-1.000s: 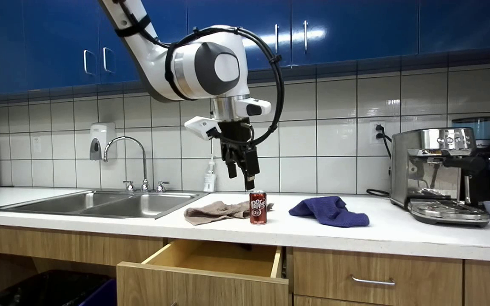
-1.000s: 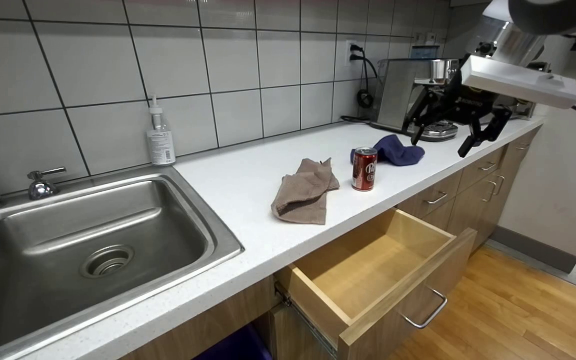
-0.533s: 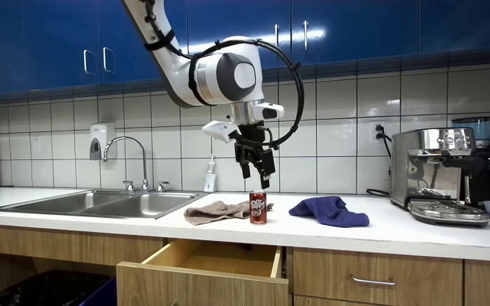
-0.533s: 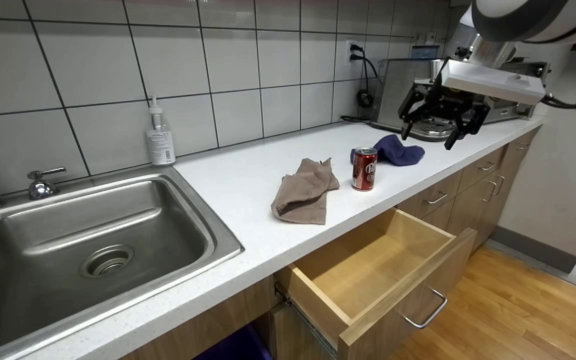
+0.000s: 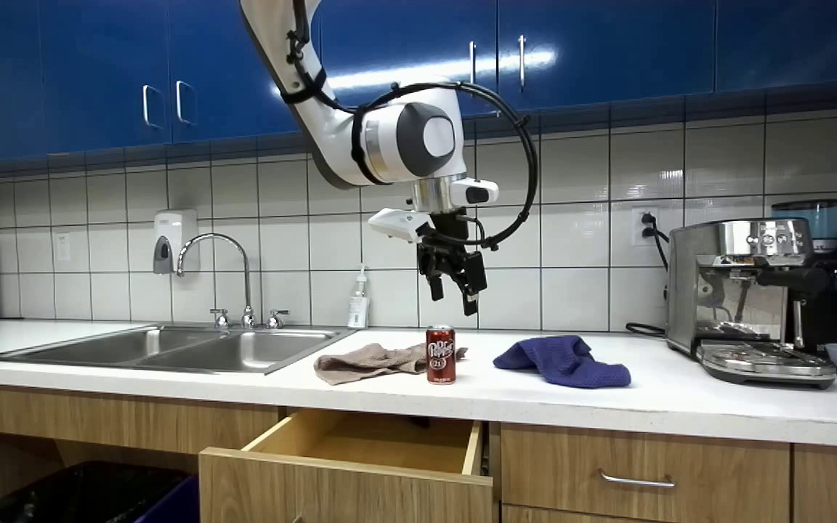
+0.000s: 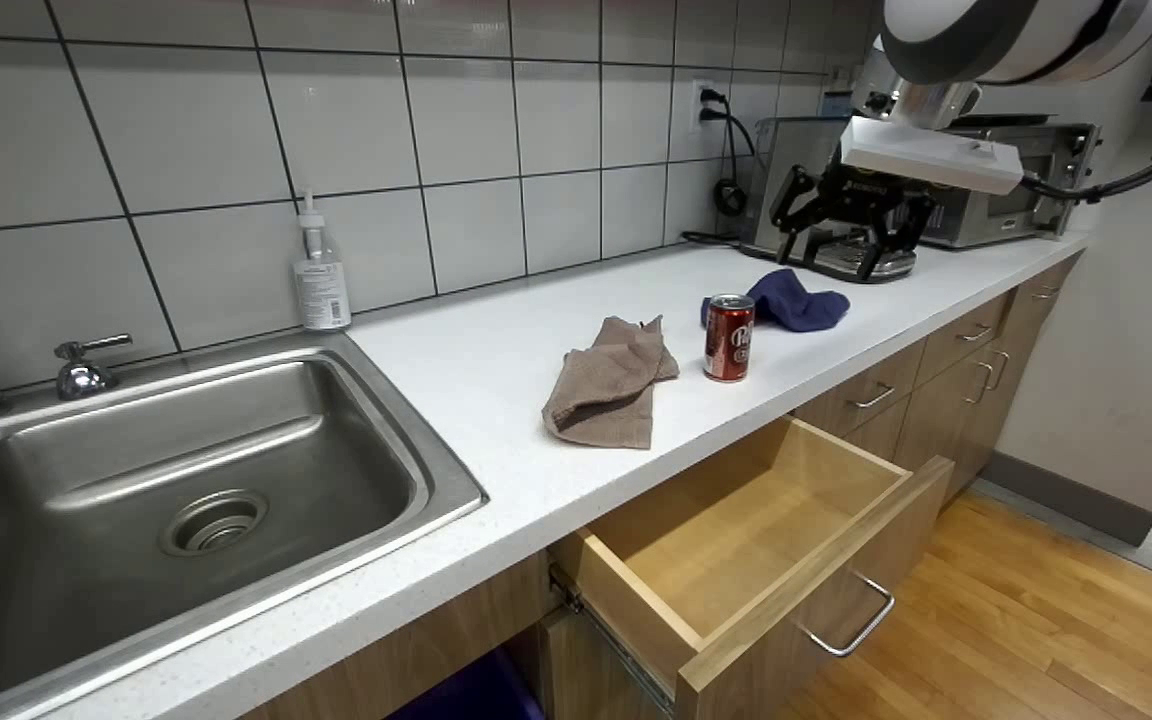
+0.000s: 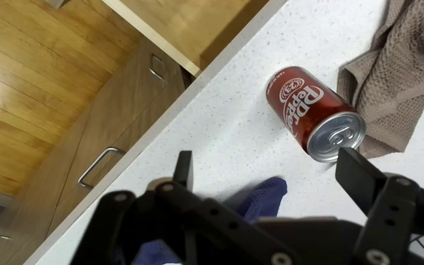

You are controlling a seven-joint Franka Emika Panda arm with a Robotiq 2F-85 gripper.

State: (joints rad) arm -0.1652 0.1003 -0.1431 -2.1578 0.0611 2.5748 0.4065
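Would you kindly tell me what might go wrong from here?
The Dr Pepper can stands upright near the front edge of the counter, with the drawer open below, so a bump from the open gripper might knock it over the edge. The brown towel and the blue towel lie on either side of the can, so a stray descent could perhaps snag one. The drawer also juts out past the counter, so a low sweep might strike it.

In the wrist view, the end effector [image 7: 269, 169] partly hides blue cloth [image 7: 265, 198].

Wrist view looks down; both exterior views share the counter [image 6: 486, 370]
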